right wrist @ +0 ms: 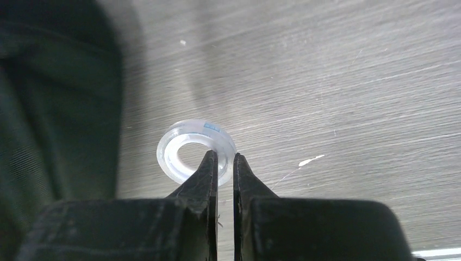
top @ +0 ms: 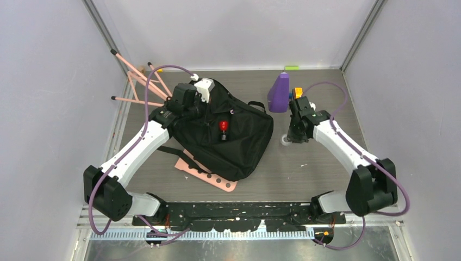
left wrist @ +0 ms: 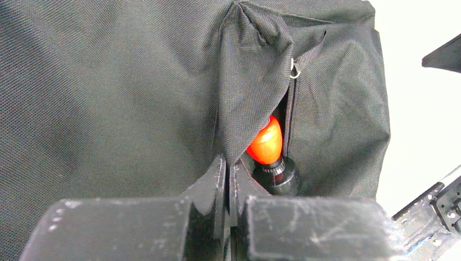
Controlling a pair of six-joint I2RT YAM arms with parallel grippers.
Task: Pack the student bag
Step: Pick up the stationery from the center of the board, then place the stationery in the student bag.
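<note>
The student bag (top: 239,144) lies black and soft on the table's middle left; its fabric fills the left wrist view (left wrist: 108,81). My left gripper (top: 206,109) (left wrist: 229,163) is shut on a fold of fabric at the bag's opening. In the slit beside the fold shows a dark bottle with a red-orange top (left wrist: 266,142) (top: 223,128). Right of the bag is a clear tape roll (right wrist: 169,147) (top: 284,142), held above the table. My right gripper (top: 291,137) (right wrist: 225,159) is shut on its wall, one finger inside the ring and one outside.
A purple container (top: 279,92) and a small orange and blue item (top: 297,92) stand behind the right gripper. A pink perforated board (top: 215,176) pokes out from under the bag. Pink rods (top: 138,81) lean at the back left. Grey walls enclose the table.
</note>
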